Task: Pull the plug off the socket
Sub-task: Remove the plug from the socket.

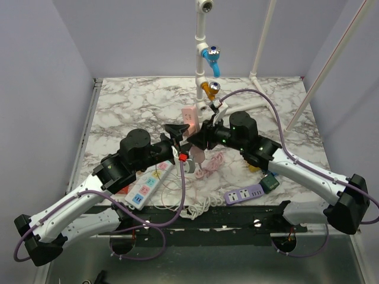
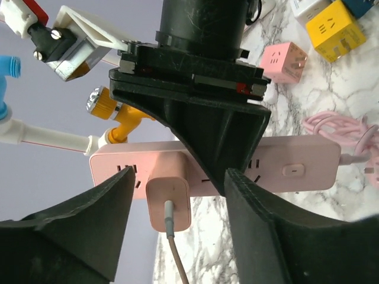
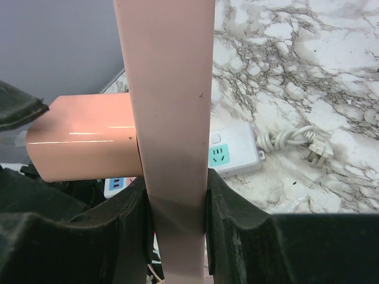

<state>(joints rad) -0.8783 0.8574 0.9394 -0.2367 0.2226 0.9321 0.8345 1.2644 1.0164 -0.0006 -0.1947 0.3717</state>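
A pink power strip (image 2: 296, 168) is held off the table, edge-on in the right wrist view (image 3: 172, 89). My right gripper (image 3: 176, 189) is shut on it, one finger on each side. A pink plug (image 2: 169, 204) with a thin cable sits in the strip's socket and sticks out to the left in the right wrist view (image 3: 83, 139). My left gripper (image 2: 179, 174) is open, its fingers (image 2: 89, 225) on either side of the plug with a gap on both sides. In the top view both grippers meet mid-table at the strip (image 1: 190, 118).
A white pipe stand with blue and orange valves (image 1: 208, 56) rises behind the strip. A white power strip (image 1: 145, 188), a purple one (image 1: 244, 194), a pink cable coil (image 1: 210, 164) and a green adapter (image 1: 269, 182) lie near the front. Pink (image 2: 284, 61) and yellow (image 2: 331, 26) cube sockets sit nearby.
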